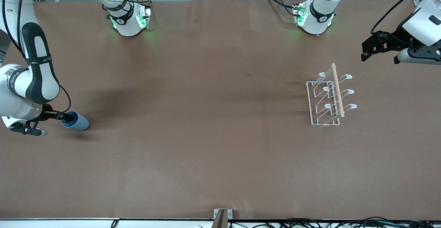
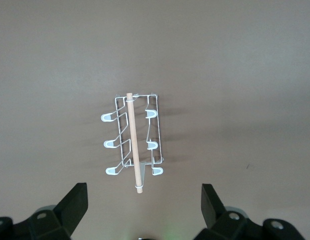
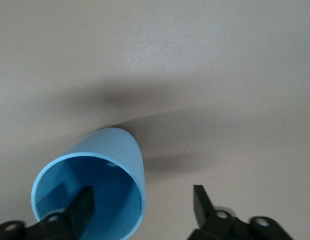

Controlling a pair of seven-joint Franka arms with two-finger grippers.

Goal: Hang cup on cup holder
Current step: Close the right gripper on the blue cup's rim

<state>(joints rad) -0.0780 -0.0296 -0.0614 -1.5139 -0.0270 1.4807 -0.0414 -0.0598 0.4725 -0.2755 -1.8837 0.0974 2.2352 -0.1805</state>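
The light-blue cup [image 1: 77, 121] stands upright on the brown table near the right arm's end, its mouth toward my right gripper [image 1: 51, 123]. In the right wrist view the cup [image 3: 117, 150] fills the lower corner, and my right gripper [image 3: 141, 207] is open. One finger is inside the cup's mouth and the other outside, so they straddle the wall without closing on it. The white wire cup holder [image 1: 327, 99] with its wooden rod stands toward the left arm's end. My left gripper [image 1: 368, 49] hangs open and empty above the table beside it. The left wrist view shows the cup holder [image 2: 132, 142] ahead of that gripper [image 2: 145, 205].
Both arm bases [image 1: 129, 19] [image 1: 315, 18] stand at the table's back edge. A small metal bracket [image 1: 222, 217] sits at the front edge, with cables [image 1: 344, 223] along it. Bare brown table [image 1: 206, 117] lies between the cup and the holder.
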